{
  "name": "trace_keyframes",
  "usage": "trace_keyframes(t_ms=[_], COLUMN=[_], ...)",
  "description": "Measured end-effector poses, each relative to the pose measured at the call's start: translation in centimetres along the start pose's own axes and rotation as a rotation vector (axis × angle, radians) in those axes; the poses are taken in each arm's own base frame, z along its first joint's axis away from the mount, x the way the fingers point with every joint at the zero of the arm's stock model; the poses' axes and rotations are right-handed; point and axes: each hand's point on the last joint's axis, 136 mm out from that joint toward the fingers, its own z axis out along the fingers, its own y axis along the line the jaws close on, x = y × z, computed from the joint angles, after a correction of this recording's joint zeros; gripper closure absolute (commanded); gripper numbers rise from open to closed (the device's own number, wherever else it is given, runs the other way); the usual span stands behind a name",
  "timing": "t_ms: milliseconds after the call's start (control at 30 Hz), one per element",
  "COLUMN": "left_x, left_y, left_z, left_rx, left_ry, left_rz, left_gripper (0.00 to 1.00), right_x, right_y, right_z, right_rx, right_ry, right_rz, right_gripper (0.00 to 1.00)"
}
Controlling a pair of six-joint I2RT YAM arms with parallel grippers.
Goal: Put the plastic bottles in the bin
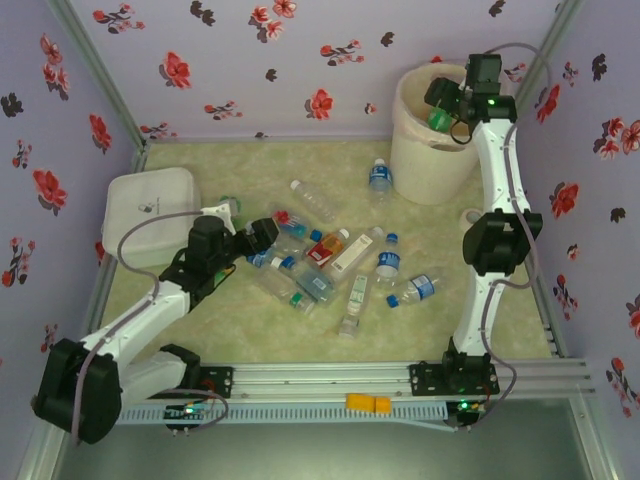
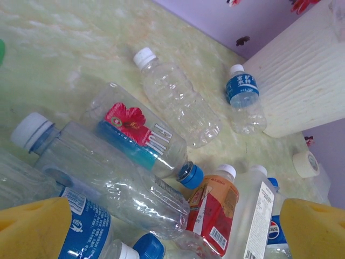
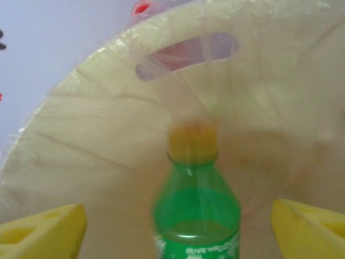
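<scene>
At the far right corner of the worktop (image 1: 250,170), my right gripper (image 1: 447,108) hangs over the bin (image 1: 428,150), fingers wide, with a green bottle (image 3: 197,216) between them touching neither pad. At mid-worktop, my left gripper (image 2: 178,221) gapes wide above the heaped plastic bottles (image 1: 330,252), gripping nothing.

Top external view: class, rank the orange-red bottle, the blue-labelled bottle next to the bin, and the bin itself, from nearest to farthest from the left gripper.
Measured from the left gripper:
1. Orange-red bottle, just to its right in the pile.
2. Blue-labelled bottle, farther back and to the right, beside the bin.
3. Bin, in the far right corner.
</scene>
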Motion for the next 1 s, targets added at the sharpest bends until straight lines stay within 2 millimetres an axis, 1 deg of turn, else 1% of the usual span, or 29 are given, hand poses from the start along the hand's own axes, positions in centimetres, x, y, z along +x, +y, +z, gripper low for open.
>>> trace_keyframes(t_ms=[100,167,200,300,367,433,467,533,567,633,667,700,833,933,1000], left_x=[-0.6,-0.8,-1.0,-1.6,-1.8,-2.3,-2.5,-3.0,-3.2,-3.3,-3.3,-3.3,-3.1,-3.0,-2.5], left_y=[0.1,0.4,0.6,1.1,1.6,2.1,2.3,2.9,3.2,4.0,4.4,4.9,6.4,7.5,8.3], left_z=[-0.8,-1.3,-1.5,-2.1,-2.4,-2.8,-3.0,-3.4,-3.6,-4.1,-4.4,-4.7,-6.6,-8.5,-9.6], left_rx=[-0.017,-0.040,-0.052,-0.084,-0.115,-0.145,-0.157,-0.187,-0.202,-0.240,-0.260,-0.280,-0.357,-0.409,-0.440], left_ry=[-0.026,-0.039,-0.047,-0.074,-0.085,-0.100,-0.107,-0.122,-0.127,-0.130,-0.127,-0.123,-0.134,-0.174,-0.194], left_rz=[0.020,0.028,0.031,0.042,0.050,0.062,0.066,0.077,0.080,0.078,0.077,0.075,0.032,-0.067,-0.147], left_gripper=[0.00,0.00,0.00,0.00,0.00,0.00,0.00,0.00,0.00,0.00,0.00,0.00,0.00,0.00,0.00], right_x=[-0.2,-0.6,-1.0,-1.0,-0.7,0.6,1.4,4.1,5.4,8.9,10.4,12.3,19.6,24.2,26.5], right_y=[0.1,0.4,0.6,1.5,2.4,3.8,4.5,6.3,6.8,8.0,8.2,8.3,8.5,9.3,10.3], right_z=[-0.7,-1.9,-2.9,-6.8,-9.9,-13.2,-14.2,-16.5,-17.2,-17.9,-18.0,-17.8,-16.4,-15.6,-15.6], right_rx=[0.000,-0.005,-0.013,-0.053,-0.091,-0.143,-0.166,-0.233,-0.259,-0.318,-0.334,-0.347,-0.378,-0.399,-0.419], right_ry=[-0.002,-0.013,-0.025,-0.043,-0.064,-0.084,-0.088,-0.084,-0.077,-0.039,-0.021,0.007,0.121,0.208,0.254], right_rz=[-0.011,-0.015,-0.016,-0.017,-0.023,-0.042,-0.051,-0.071,-0.076,-0.088,-0.090,-0.091,-0.089,-0.118,-0.152], right_gripper=[0.01,0.00,0.01,0.00,0.00,0.00,0.00,0.00,0.00,0.00,0.00,0.01,0.00,0.00,0.00])
